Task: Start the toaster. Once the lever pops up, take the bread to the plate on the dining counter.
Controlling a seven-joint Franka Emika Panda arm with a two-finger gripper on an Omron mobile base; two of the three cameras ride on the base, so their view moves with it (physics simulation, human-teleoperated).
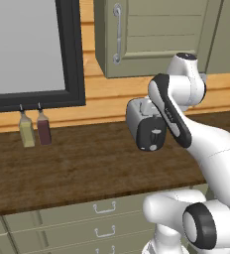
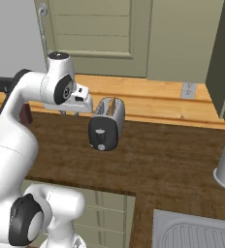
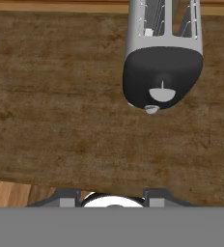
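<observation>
On the dark wood counter (image 1: 62,163), close to the pale wood back wall, stands the toaster (image 1: 145,126), its black end panel turned toward the cameras; the lever (image 1: 155,133) shows as a small light grey tab on that panel, with a small white button (image 1: 153,147) below it; in the right base view a tan slice, the bread (image 2: 112,104), stands upright in one slot of the toaster (image 2: 105,125), its top edge just above the slot; the hand view looks down on the toaster (image 3: 162,53) from above, with the lever (image 3: 162,94) jutting from the dark end; the end effector (image 2: 71,112) hangs just left of the toaster in the right base view, above the counter and not touching it; how far its fingers are parted I cannot tell, and it has hold of nothing that I can see; two small bottles, a yellowish bottle (image 1: 27,130) and a dark red bottle (image 1: 43,128), stand side by side well to the left; sage-green drawers (image 1: 87,223) sit below the counter edge; a ribbed grey sink (image 2: 197,231) lies at the lower right of the right base view.
</observation>
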